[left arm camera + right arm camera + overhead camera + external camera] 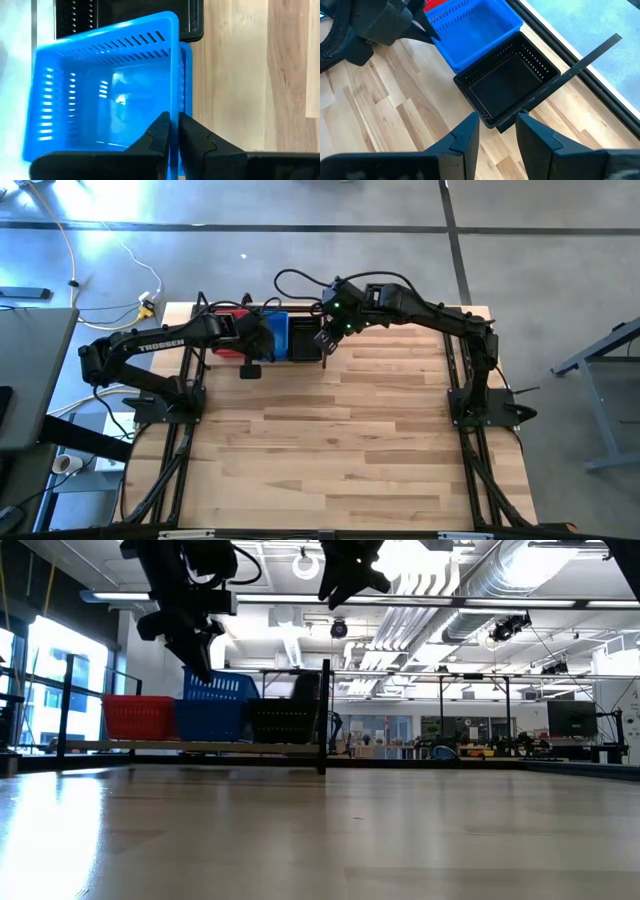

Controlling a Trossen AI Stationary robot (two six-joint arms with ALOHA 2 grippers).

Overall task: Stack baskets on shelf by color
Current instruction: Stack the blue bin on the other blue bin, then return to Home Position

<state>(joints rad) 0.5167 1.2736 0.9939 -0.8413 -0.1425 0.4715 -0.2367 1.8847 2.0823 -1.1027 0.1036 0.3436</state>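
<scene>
The shelf (200, 747) stands at the far edge of the tabletop (340, 440), carrying three stacks in a row: red baskets (138, 717), blue baskets (215, 708) in the middle, black baskets (283, 720) beside the upright divider (325, 715).

The top blue basket (107, 85) sits tilted on the one beneath it (not nested flush). The left pincer (173, 131) is at this basket's near wall, its fingers a narrow slit apart with the wall's rim between them; whether they press on it cannot be told.

The right pincer (496, 131) hovers above the black stack (507, 85), fingers spread, holding nothing.
</scene>
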